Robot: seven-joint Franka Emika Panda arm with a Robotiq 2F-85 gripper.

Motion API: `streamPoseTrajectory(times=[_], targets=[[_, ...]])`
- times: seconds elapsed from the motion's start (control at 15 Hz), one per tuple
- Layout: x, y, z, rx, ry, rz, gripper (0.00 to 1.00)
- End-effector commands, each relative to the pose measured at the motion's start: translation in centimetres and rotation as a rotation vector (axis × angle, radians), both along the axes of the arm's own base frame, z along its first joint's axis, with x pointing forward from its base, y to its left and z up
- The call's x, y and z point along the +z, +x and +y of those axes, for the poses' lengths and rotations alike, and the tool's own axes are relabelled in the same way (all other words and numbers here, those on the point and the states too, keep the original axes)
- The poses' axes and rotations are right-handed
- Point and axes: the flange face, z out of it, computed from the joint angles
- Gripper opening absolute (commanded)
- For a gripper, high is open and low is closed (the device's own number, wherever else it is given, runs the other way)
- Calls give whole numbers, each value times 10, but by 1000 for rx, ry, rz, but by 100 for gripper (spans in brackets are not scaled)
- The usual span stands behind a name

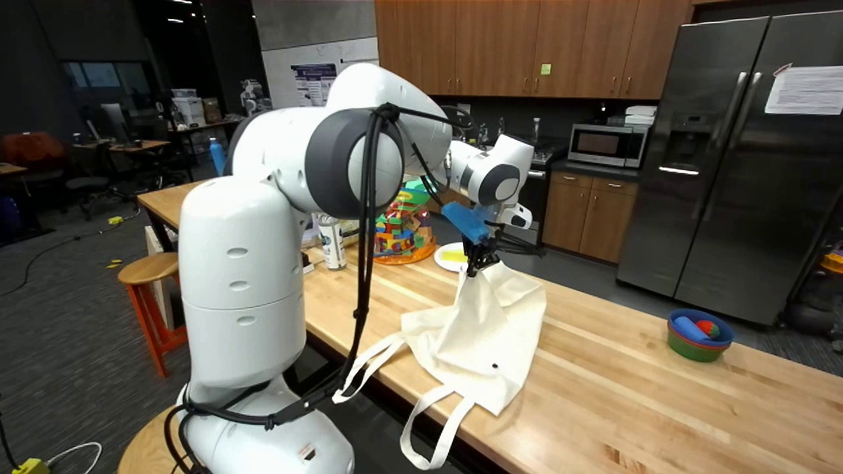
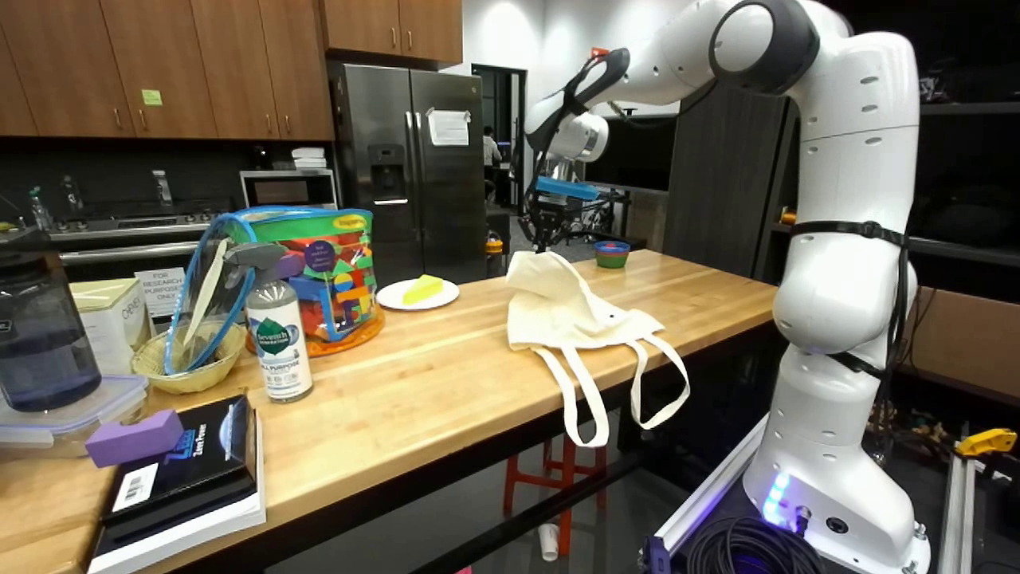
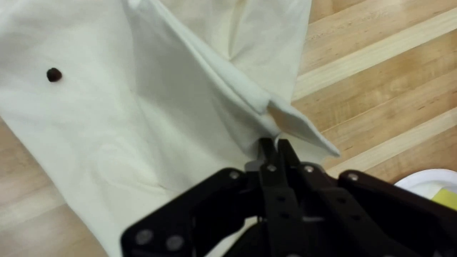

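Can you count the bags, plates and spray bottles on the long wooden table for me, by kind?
Bags: 2 (cream cloth tote bag, clear plastic bag with blue trim)
Plates: 1 (round white plate)
Spray bottles: 1 (white-labelled, grey-topped spray bottle)
Total: 4

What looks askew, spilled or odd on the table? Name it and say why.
The bag: it lies crumpled on the table, both straps dangling over the edge instead of resting on top. It rises to a peak simply because the gripper pinches it there. I see nothing spilled.
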Motion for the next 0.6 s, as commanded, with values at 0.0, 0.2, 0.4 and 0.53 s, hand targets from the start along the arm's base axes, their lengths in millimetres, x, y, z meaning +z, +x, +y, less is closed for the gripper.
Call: streamPoseTrajectory(times=[0.0,0.2,0.4,0.53], targets=[[12,44,20,31,10,15,1],[23,71,41,64,9,15,1],[33,91,68,116,9,6,1],[41,98,90,166,10,-1,1]])
